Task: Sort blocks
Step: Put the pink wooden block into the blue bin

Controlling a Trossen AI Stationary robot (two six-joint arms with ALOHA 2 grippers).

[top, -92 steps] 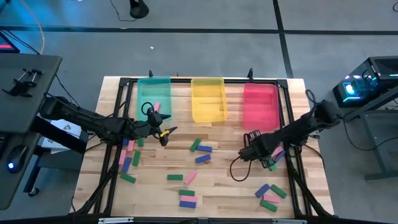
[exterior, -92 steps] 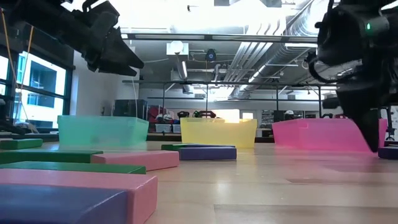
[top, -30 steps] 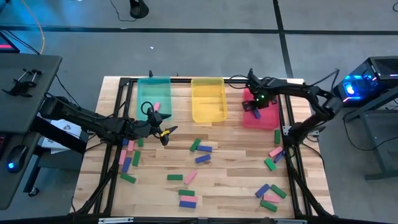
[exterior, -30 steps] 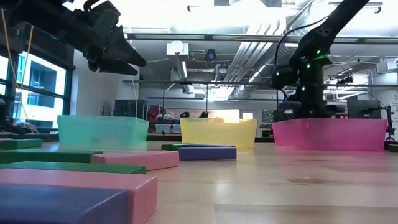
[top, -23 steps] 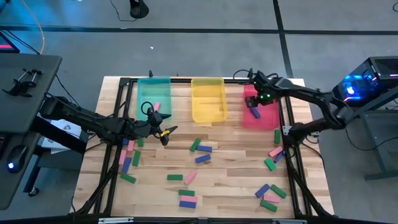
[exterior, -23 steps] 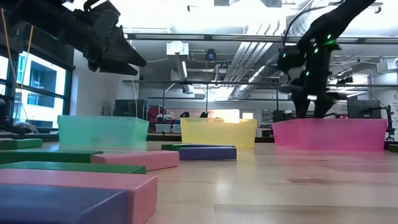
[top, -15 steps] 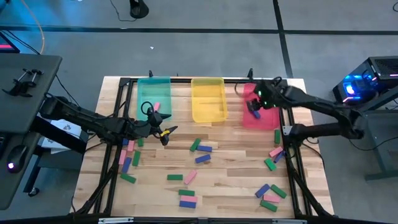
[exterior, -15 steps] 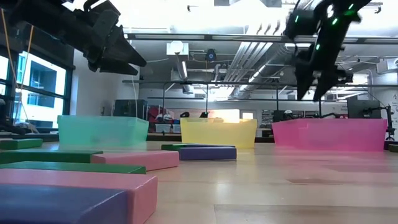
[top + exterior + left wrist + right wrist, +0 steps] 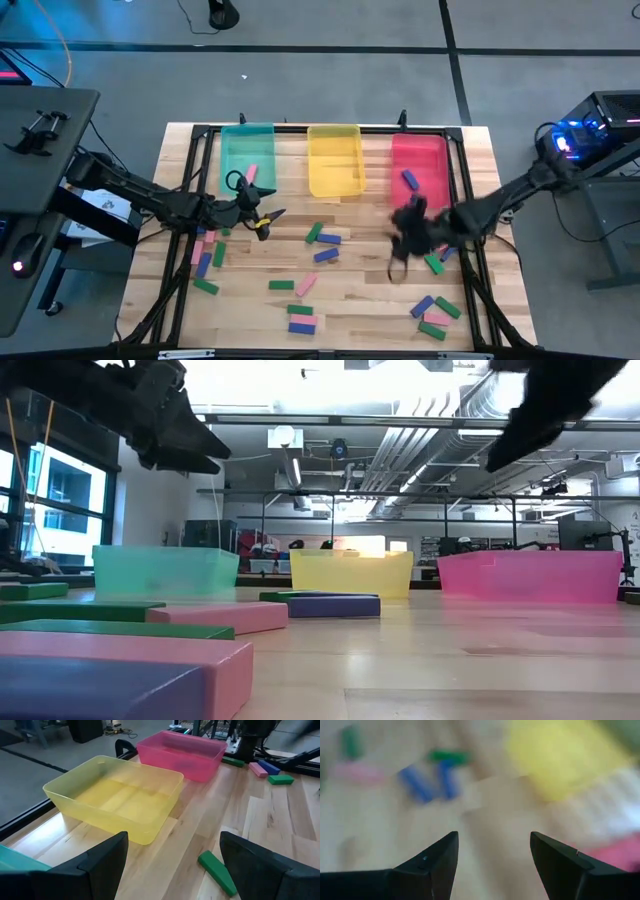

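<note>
Pink, green and blue blocks lie flat across the table, among them a green one point(image 9: 314, 233) and a blue one point(image 9: 329, 239) in the middle. One blue block point(image 9: 409, 179) lies in the red tray point(image 9: 432, 150), and a pink block point(image 9: 250, 172) lies in the teal tray point(image 9: 247, 135). My left gripper point(image 9: 264, 215) hovers open and empty near the teal tray, facing the yellow tray point(image 9: 120, 795). My right gripper point(image 9: 405, 228), blurred, is open and empty point(image 9: 492, 850) above the table, on the near side of the red tray.
The yellow tray point(image 9: 334, 160) stands between the teal and red trays along the far edge. Block clusters lie by the left frame rail point(image 9: 204, 250), by the right rail point(image 9: 440, 250) and at the near right corner point(image 9: 434, 312). Bare wood shows between the trays and the middle blocks.
My right gripper has swung fast from above the red tray toward the near edge and slightly left, and now blurs over the table by the right-hand blocks. The blue block stays lying in the red tray.
</note>
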